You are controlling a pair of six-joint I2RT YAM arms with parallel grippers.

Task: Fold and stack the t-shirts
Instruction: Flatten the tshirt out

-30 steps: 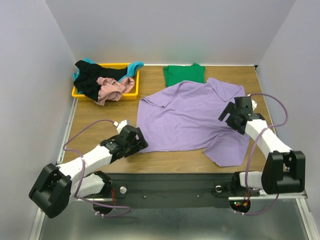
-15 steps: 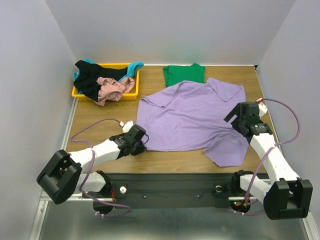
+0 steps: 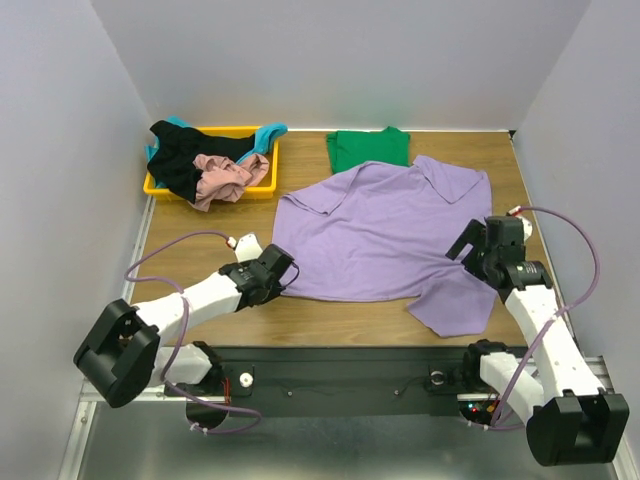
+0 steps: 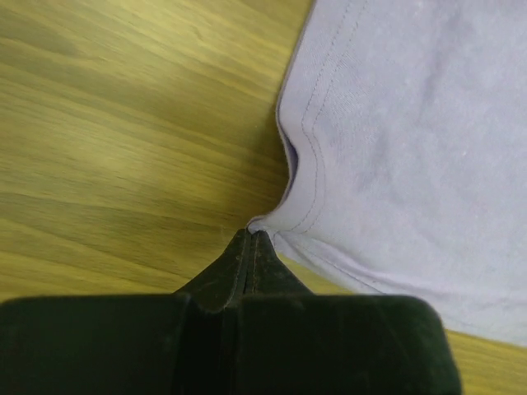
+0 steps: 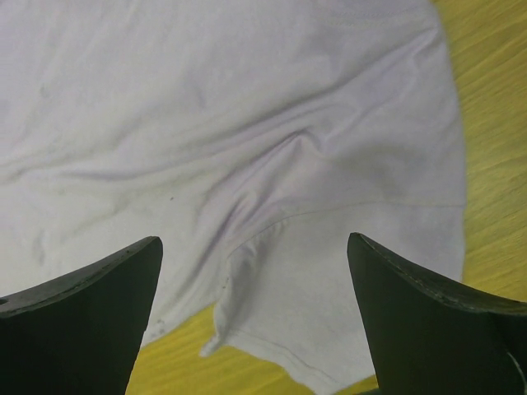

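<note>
Five t-shirts are in view, one of each colour. The purple t-shirt (image 3: 385, 230) lies spread open on the table (image 3: 200, 230), right of centre, mostly flat, with soft creases near its right sleeve. Its far edge meets the green t-shirt (image 3: 368, 148), which lies folded by the back wall.

Two claws work at the purple one. The left claw (image 4: 251, 239) is at the near left corner of the hem. Its fingers are pressed together with that corner pinched at their tips, and the hem curls slightly just above the pinch. The right claw (image 5: 255, 247) hangs over the right sleeve area with its fingers spread wide and nothing between them. Whether it touches the cloth is hard to say from these views.

The other three shirts are heaped in the single yellow tray (image 3: 165, 188) at the far left corner. The black t-shirt (image 3: 185, 160) is draped over the left side and the pink t-shirt (image 3: 225, 178) is bunched in front. The teal t-shirt (image 3: 268, 131) shows only at the edges, spilling over the far right rim
</note>
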